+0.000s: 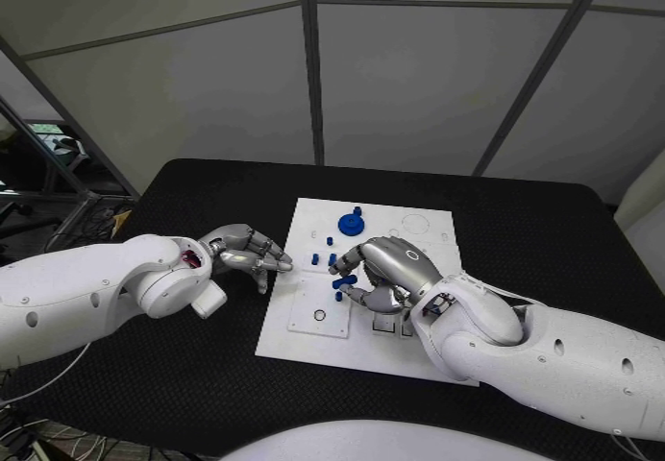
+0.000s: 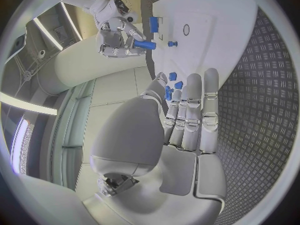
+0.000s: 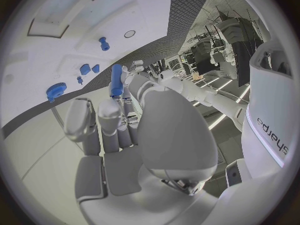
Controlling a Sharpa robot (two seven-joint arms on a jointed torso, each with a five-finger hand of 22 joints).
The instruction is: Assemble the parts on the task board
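A white rectangular task board (image 1: 374, 288) is seen lying flat in the middle of the black table (image 1: 554, 230), with several small blue plastic parts on it. A blue toothed gear-like disc (image 1: 351, 224) stands near the far edge of the board, with a small blue peg (image 1: 357, 209) just beyond it. Two small blue pieces (image 1: 317, 258) lie close together towards the board's left edge, just beside the fingertips of the left hand (image 1: 247, 252).

The right hand (image 1: 381, 279) is placed over the middle of the board. A long blue cylindrical pin (image 3: 116, 80) is held between its fingertips, as is shown plainly in the right wrist view and again from the left wrist camera, where the pin (image 2: 145, 45) is seen gripped crosswise in that hand (image 2: 115, 37). A further small blue piece (image 1: 342, 282) is seen at the fingers in the head view.

The left hand is held in the air by the board's left edge, its fingers extended side by side towards the board and nothing grasped in them; in the left wrist view the fingers (image 2: 190, 110) are seen lying nearly straight, with small blue pieces (image 2: 175, 82) just past their tips.

A small dark ring (image 1: 319, 314) is marked on the board near its near-left corner, and faint circular outlines (image 1: 416, 225) are seen near its far-right corner.
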